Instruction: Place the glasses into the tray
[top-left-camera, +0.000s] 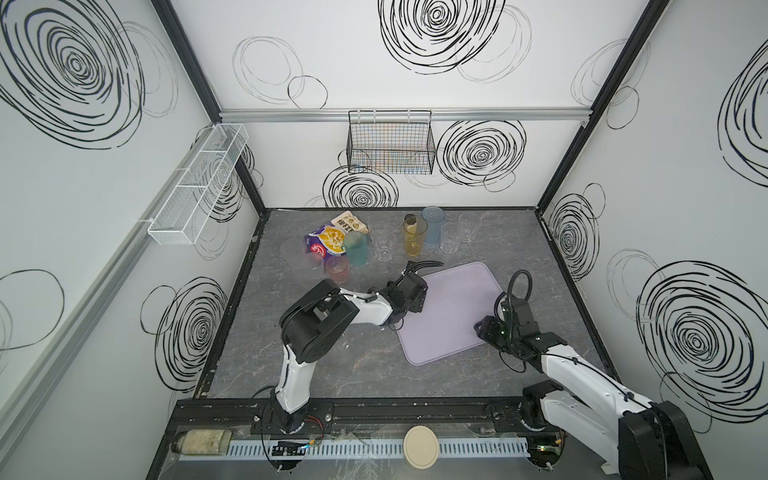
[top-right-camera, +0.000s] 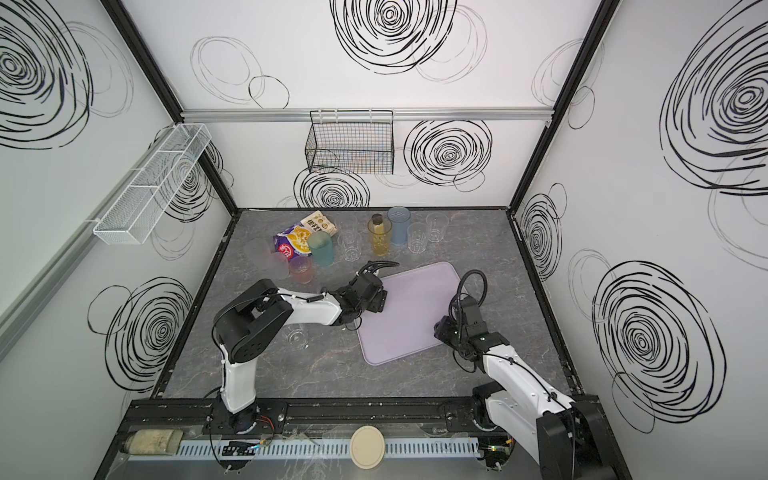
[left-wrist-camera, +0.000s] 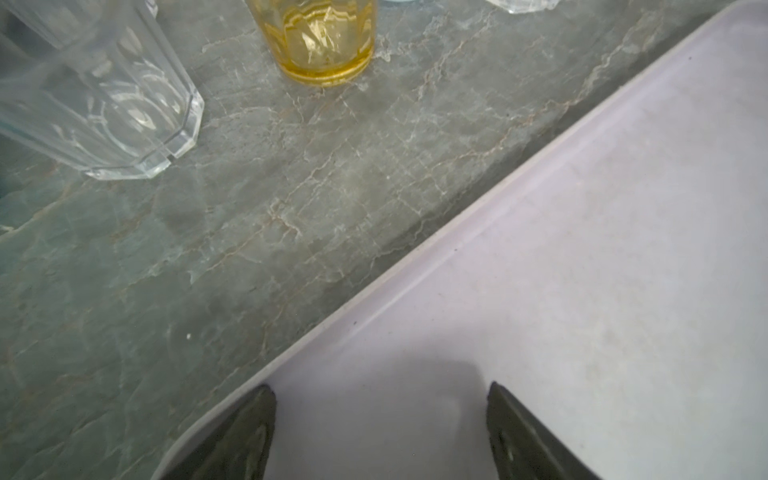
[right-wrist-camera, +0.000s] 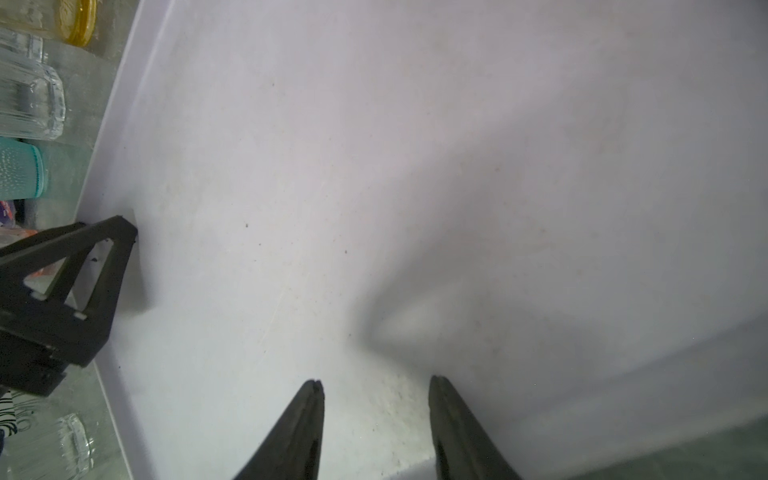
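Starting at the left, finds the frosted glass, the pink glass and the teal glass standing upright by two snack packets at the far part of the counter, mouths up, so open to a grasp from the side. Shows one clear glass apart, half hidden under the left arm. Places the left gripper just inside the left rim of the tray, with jaws spread wide and empty, probably set broad enough for a tumbler such as the amber glass, close beyond that rim. Leaves the blue glass farther back. Finds nothing on the tray, hence judges the task hardly begun. Holds the right gripper low over the tray's right edge, with jaws part-way apart, gripping nothing, seemingly moving to close on the rim.
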